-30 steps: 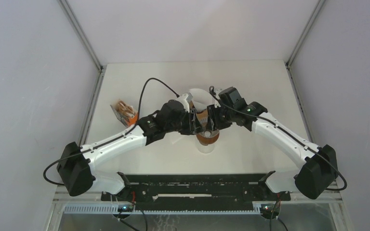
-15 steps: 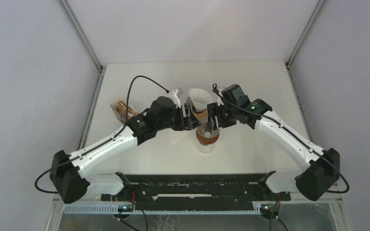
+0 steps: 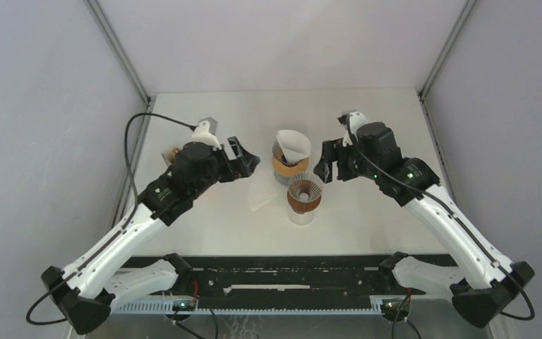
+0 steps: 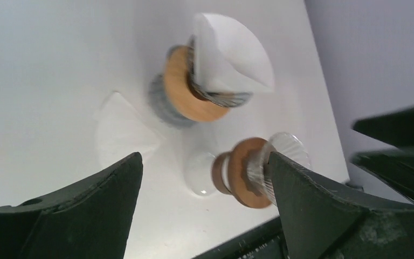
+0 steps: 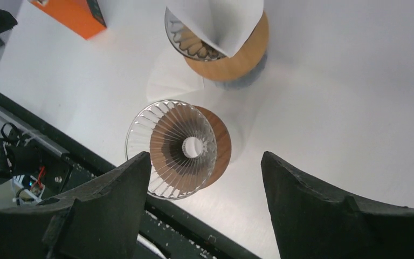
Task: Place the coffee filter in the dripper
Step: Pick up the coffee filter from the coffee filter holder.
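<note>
A white paper coffee filter (image 3: 294,145) (image 4: 233,53) (image 5: 216,20) sits as an open cone in the far glass dripper (image 3: 287,166) (image 4: 194,97) (image 5: 237,62), which has a wooden collar. A second ribbed glass dripper (image 3: 304,193) (image 4: 259,170) (image 5: 175,148) stands empty just in front of it. Another filter (image 3: 263,200) (image 4: 119,132) (image 5: 173,75) lies flat on the table. My left gripper (image 3: 244,161) (image 4: 204,162) hangs open to the left of the drippers, holding nothing. My right gripper (image 3: 328,167) (image 5: 206,159) hangs open to their right, also holding nothing.
An orange package (image 3: 171,156) (image 5: 75,16) lies at the left of the table, mostly hidden under my left arm in the top view. A black rail (image 3: 282,272) runs along the near table edge. Grey walls enclose the table on three sides.
Both grippers have opened and drawn back from the far dripper, the left one leftward and the right one rightward. The filter stays in that dripper.
</note>
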Motion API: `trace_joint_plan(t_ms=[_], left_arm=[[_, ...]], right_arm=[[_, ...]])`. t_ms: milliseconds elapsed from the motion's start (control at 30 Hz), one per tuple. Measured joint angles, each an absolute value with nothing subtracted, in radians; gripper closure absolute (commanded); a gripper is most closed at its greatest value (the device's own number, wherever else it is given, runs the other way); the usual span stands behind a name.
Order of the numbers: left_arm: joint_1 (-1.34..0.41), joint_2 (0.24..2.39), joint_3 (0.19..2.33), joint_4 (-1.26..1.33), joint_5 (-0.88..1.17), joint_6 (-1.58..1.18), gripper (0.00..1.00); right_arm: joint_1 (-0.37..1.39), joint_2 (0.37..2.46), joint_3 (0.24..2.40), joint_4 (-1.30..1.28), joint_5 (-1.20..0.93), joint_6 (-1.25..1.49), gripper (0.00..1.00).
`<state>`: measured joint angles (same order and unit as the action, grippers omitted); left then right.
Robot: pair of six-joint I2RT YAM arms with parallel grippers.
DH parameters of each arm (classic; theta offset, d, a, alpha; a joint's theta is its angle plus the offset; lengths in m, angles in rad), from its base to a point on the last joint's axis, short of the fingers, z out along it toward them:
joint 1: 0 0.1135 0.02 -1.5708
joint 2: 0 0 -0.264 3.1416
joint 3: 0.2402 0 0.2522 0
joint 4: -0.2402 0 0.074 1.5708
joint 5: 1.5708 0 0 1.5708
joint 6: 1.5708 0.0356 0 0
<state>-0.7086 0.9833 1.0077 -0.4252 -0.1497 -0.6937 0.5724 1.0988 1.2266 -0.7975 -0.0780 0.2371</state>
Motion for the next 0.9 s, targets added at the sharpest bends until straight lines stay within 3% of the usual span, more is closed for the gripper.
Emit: trace_joint_plan(t_ms=[433,733,900], left_arm=[[-0.450,0.848,0.952,-0.575,-0.328,-0.668,0.16],[-0.262,0.940,0.951,-0.599,-0.345,-0.645,0.48],[-0.196,1.050,0.952,-0.603,-0.337,-0.626,0.58]], right_arm=[[0.544,0.827,1.044,-0.632,0.047,0.187,0.12],[0.531,0.747,0.960,-0.546,0.131,0.181,0.13],[0.514,0.758,0.944,-0.525,0.133,0.182,0.13]])
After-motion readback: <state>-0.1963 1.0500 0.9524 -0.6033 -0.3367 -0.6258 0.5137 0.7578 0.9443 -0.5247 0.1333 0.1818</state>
